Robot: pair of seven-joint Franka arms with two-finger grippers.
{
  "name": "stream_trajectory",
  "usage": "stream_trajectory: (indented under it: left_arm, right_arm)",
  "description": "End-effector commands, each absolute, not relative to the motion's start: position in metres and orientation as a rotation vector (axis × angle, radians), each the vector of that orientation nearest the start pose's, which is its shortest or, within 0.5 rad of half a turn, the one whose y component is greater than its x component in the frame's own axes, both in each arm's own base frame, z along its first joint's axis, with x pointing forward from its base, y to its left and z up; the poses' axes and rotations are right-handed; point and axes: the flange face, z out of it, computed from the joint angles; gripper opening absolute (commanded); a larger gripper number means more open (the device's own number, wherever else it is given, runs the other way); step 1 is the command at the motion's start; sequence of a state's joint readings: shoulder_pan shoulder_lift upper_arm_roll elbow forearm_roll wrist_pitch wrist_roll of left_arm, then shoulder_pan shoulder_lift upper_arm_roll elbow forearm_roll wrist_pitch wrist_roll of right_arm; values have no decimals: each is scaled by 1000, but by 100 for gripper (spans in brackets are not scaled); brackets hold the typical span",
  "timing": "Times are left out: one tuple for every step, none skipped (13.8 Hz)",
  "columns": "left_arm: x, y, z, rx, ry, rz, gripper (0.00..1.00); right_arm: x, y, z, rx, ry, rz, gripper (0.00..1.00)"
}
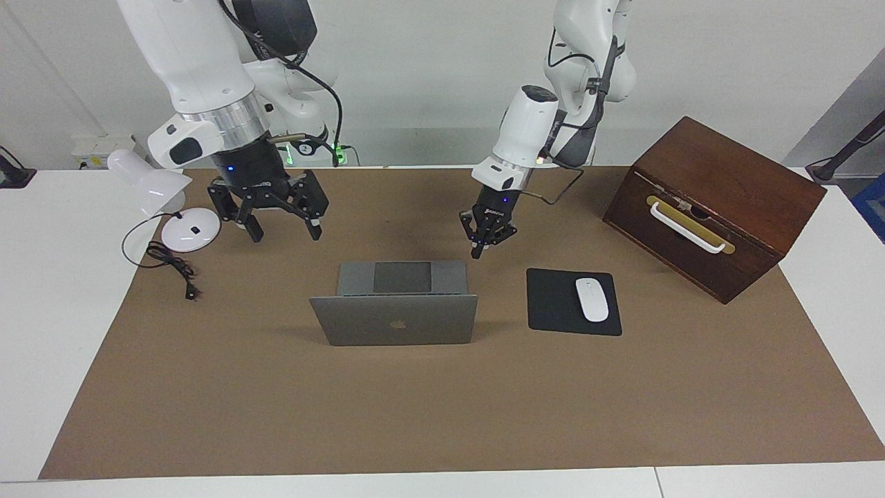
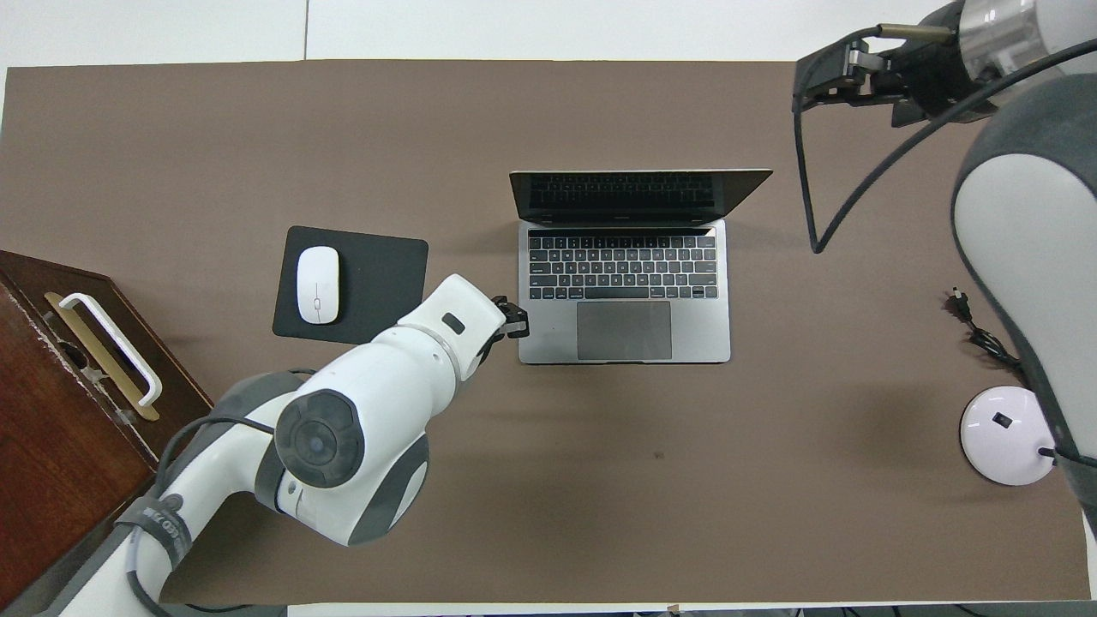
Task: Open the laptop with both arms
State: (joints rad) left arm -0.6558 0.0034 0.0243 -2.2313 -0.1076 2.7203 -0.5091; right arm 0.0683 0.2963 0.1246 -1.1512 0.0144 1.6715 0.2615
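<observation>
The silver-grey laptop [image 1: 397,321] stands open in the middle of the brown mat, its lid upright with the apple logo turned away from the robots. The overhead view shows its keyboard and dark trackpad [image 2: 626,330]. My left gripper [image 1: 478,250] is shut with nothing in it. It hangs low beside the deck's corner nearest the robots, toward the left arm's end, and shows there in the overhead view too [image 2: 516,324]. My right gripper [image 1: 285,234] is open and empty, raised above the mat between the lamp and the laptop.
A black mouse pad [image 1: 550,304] with a white mouse [image 1: 592,299] lies beside the laptop toward the left arm's end. A dark wooden box [image 1: 712,207] with a white handle stands past it. A white desk lamp [image 1: 173,200] and its cord [image 1: 173,266] sit at the right arm's end.
</observation>
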Motion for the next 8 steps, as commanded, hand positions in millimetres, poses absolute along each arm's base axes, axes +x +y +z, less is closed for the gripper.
stream_trajectory:
  left_arm:
    - [480, -325, 455, -3387, 32, -513, 0]
    - [486, -320, 468, -3382, 19, -477, 0]
    - [491, -315, 480, -3375, 18, -439, 0]
    - [495, -307, 490, -3362, 42, -398, 0]
    - [497, -296, 501, -3349, 68, -357, 0]
    - [498, -284, 511, -3338, 86, -323, 0]
    - [498, -271, 520, -3324, 132, -285, 0]
    - [497, -257, 531, -3311, 185, -258, 0]
  right_arm:
    - [632, 81, 677, -3111, -38, -352, 100]
    - [629, 65, 684, -3140, -80, -377, 100]
    - [627, 51, 686, -3172, -137, -372, 100]
    - [624, 36, 686, -3187, -168, -336, 100]
    - [620, 21, 685, -3197, -187, -295, 100]
    - [615, 7, 686, -3190, -167, -265, 100]
    - [609, -4, 682, -3187, -143, -227, 100]
    - [598, -12, 678, -3166, -114, -193, 100]
